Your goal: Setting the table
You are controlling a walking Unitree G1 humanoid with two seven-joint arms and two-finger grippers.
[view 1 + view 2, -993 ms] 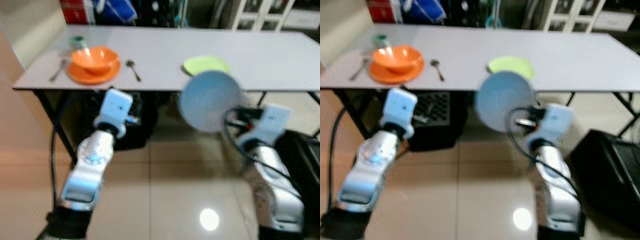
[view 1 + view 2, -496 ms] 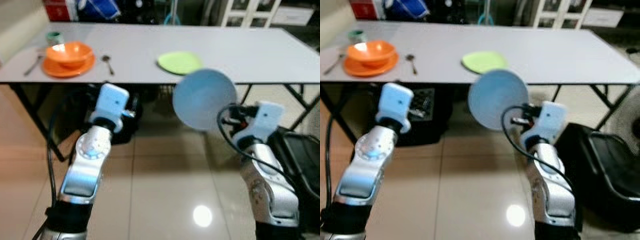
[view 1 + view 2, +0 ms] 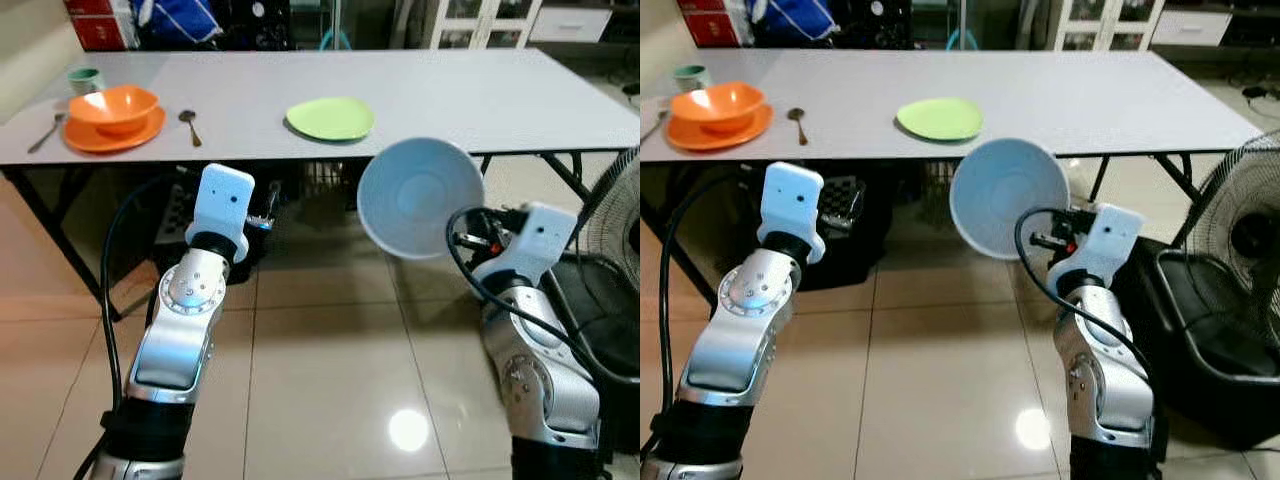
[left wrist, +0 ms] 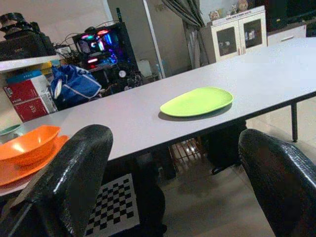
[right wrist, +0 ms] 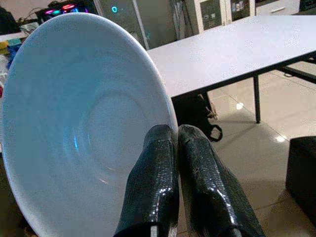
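Right gripper (image 5: 173, 148) pinches pale blue bowl (image 3: 420, 197) by its rim, frame center, short of table (image 3: 500, 100) w/ green plate (image 3: 330, 118); left gripper (image 4: 173, 173) spread wide, empty. Thin rim grip could slip.

Even, fairly bright indoor light falls from overhead, leaving a round glare spot on the glossy floor tiles (image 3: 408, 428) and deep shadow under the worktop (image 3: 480, 95), while both head views are sharp and the near gripper fingers (image 4: 74, 173) look soft.

Silver arms (image 3: 185, 320), pale blue wrist blocks, black cables, black textured fingers (image 5: 153, 182)
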